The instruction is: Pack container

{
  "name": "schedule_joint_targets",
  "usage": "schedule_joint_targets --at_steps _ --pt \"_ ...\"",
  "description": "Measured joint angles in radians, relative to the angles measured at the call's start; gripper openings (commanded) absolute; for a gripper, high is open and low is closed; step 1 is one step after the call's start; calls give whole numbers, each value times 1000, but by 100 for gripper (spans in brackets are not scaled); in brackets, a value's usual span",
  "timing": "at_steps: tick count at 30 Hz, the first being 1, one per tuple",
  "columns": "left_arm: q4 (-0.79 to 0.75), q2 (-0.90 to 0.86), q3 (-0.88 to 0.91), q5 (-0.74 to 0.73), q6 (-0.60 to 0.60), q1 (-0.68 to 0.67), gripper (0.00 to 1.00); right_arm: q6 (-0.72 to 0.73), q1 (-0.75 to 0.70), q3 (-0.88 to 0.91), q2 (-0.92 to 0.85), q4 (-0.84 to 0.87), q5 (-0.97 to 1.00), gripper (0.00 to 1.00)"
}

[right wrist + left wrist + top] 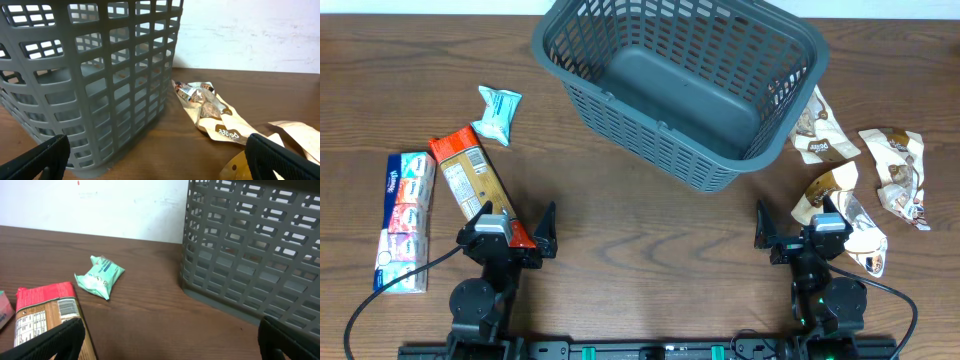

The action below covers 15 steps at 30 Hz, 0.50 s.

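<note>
Since the basket (680, 88) stands empty on the bench (640, 250), left claw (510, 225) and right claw (810, 222) both wide and bare before it, best grip the box (468, 180) left of it across its width.

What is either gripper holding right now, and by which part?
Nothing. The left gripper and right gripper are both open and empty, facing the container.

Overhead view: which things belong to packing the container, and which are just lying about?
Job: container, teal pack, red box, tissue multipack, crumpled brown snack bags, probably all to pack.
Lying about: nothing.
</note>
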<state>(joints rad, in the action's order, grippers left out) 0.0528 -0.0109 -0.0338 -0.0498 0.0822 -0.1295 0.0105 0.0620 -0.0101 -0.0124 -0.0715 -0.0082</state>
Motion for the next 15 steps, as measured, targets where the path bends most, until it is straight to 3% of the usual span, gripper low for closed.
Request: schedule_joint_targets --at_steps 15 --pt "0 0 0 0 0 0 99 0 0 0 0 9 9 99"
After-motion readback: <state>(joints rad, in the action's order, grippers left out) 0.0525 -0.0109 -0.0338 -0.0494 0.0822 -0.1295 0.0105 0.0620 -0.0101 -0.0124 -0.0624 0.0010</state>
